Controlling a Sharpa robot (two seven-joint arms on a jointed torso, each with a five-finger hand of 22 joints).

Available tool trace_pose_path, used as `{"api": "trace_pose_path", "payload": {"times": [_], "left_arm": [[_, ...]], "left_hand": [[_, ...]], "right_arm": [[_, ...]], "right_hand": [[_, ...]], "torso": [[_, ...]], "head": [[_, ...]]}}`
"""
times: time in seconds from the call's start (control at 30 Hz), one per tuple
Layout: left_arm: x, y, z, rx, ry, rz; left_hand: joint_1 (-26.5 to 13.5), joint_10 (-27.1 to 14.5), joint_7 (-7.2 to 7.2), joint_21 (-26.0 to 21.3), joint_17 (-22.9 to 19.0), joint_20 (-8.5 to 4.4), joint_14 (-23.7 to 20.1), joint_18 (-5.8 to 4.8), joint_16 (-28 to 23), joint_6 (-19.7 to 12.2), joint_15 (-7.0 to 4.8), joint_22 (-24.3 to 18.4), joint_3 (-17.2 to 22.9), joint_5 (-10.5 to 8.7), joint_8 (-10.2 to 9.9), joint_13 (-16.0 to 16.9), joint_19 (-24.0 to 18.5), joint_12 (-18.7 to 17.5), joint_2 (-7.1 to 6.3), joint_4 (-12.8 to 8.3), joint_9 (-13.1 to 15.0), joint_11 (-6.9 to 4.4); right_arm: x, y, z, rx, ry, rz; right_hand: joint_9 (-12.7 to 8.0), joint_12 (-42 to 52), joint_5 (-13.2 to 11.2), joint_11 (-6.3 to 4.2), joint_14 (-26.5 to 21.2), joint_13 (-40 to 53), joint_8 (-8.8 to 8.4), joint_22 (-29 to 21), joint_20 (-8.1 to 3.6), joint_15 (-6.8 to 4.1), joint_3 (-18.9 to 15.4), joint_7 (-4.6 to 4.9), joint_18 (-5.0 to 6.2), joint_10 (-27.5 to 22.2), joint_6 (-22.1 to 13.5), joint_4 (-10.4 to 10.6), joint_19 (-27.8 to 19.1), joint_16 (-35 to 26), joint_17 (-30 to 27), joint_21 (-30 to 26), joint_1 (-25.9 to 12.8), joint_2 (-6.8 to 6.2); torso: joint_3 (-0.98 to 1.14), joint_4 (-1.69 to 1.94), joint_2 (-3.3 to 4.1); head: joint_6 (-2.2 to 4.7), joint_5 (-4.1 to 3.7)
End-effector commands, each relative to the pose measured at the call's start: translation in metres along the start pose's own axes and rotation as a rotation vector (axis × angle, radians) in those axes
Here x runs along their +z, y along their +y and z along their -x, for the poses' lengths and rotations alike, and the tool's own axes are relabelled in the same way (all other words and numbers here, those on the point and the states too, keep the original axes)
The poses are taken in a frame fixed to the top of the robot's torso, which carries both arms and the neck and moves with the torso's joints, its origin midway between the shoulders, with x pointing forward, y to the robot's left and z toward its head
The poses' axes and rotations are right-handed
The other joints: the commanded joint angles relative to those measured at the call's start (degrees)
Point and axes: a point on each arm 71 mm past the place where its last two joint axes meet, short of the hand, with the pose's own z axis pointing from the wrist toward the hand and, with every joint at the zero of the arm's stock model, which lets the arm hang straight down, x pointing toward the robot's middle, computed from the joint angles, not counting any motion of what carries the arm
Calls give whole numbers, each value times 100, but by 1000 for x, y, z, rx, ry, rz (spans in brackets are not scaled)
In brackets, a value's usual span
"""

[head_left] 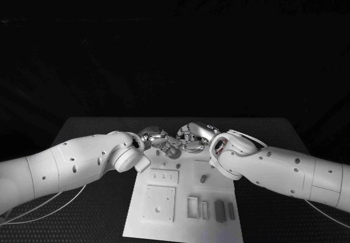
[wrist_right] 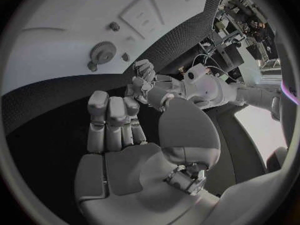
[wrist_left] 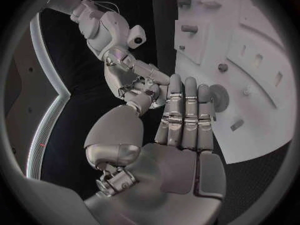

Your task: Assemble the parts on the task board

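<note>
Fingers [wrist_left: 187, 110] of both hands curled close together, grip unclear; black surface [head_left: 95, 131] carries task board [head_left: 182, 223], gear part [wrist_right: 103, 51] near them.

A black table [head_left: 95, 126] with a finely textured, mesh-like top carries the scene, its far edge meeting a dark backdrop. Lying flat on it, right in the middle, is the white rectangular task board [head_left: 146, 228] (its long side running toward the robot). The board reaches down to the near edge of the head view, and dark tabletop shows on both sides of it.
</note>
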Motion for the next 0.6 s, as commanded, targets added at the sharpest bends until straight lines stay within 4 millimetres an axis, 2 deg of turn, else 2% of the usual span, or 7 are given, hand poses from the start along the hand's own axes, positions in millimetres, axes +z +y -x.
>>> {"api": "trace_pose_path", "payload": {"times": [0.03, 0.23, 0.4, 0.43, 0.5, 0.6], "left_arm": [[0, -3, -1, -1, 4, -22], [0, -2, 2, 6, -11, -17], [-1, 0, 4, 20, -7, -8], [-1, 0, 4, 25, -6, -8], [-1, 0, 4, 27, -1, -5], [-1, 1, 4, 35, 9, -2]], "left_hand": [[-41, 41, -26, 29, 13, -49, 55, -13, 25, 55, -1, 97, 33, 21, 33, 15, -3, 24, 45, -8, 10, -11], [-73, 67, -41, 50, 34, -69, 74, -20, 70, 87, -19, 99, 45, 15, 50, 60, 6, 52, 87, -31, 36, -27], [-85, 83, -52, 66, 47, -83, 84, -23, 98, 108, -32, 99, 59, 38, 63, 92, 14, 73, 114, -56, 57, -38], [-96, 89, -57, 74, 53, -89, 87, -27, 113, 118, -37, 98, 71, 129, 68, 112, 18, 84, 108, -73, 70, -42], [-136, 108, -71, 92, 69, -103, 102, -37, 150, 148, -52, 94, 99, 441, 84, 161, 28, 113, 75, -102, 103, -55], [-158, 115, -77, 100, 77, -113, 107, -42, 169, 160, -60, 92, 111, 526, 90, 189, 30, 127, 70, -120, 121, -63]], "right_arm": [[0, 2, -3, 1, 28, 16], [-2, 0, -2, 12, 27, 9], [-2, -5, 0, 23, 12, -6], [-2, -6, 0, 24, 11, -7], [-2, -6, 0, 26, 6, -8], [-2, -7, 1, 27, 1, -12]], "right_hand": [[1, -8, 11, -51, 3, 9, 36, 41, -17, -54, 39, -68, 321, -53, 918, -1, 43, -9, -8, -10, -56, 0], [5, -19, 20, -48, -21, 7, 27, 39, -15, -52, 50, -63, 321, -60, 903, 2, 41, -48, -35, -18, -72, -20], [34, -59, 267, -37, -47, 5, 9, 34, -8, -43, -10, -54, 321, -87, 869, 42, 47, -96, -62, -41, -187, -104], [38, -62, 299, -36, -51, 6, 6, 33, -7, -43, -28, -55, 321, -91, 863, 58, 49, -103, -66, -44, -211, -126], [45, -67, 392, -33, -54, 10, -4, 35, -2, -43, -127, -59, 321, -101, 846, 104, 58, -108, -68, -42, -328, -207], [49, -75, 367, -39, -62, 17, -27, 36, -10, -48, -253, -57, 321, -119, 819, 134, 62, -114, -67, -49, -422, -294]], "torso": [[1, -3, 1], [5, -2, 0], [3, -8, 0], [2, -9, 0], [1, -8, 1], [5, -9, 2]], "head": [[1, 7], [-1, 7], [-9, 7], [-8, 9], [-4, 4], [-6, -8]]}}
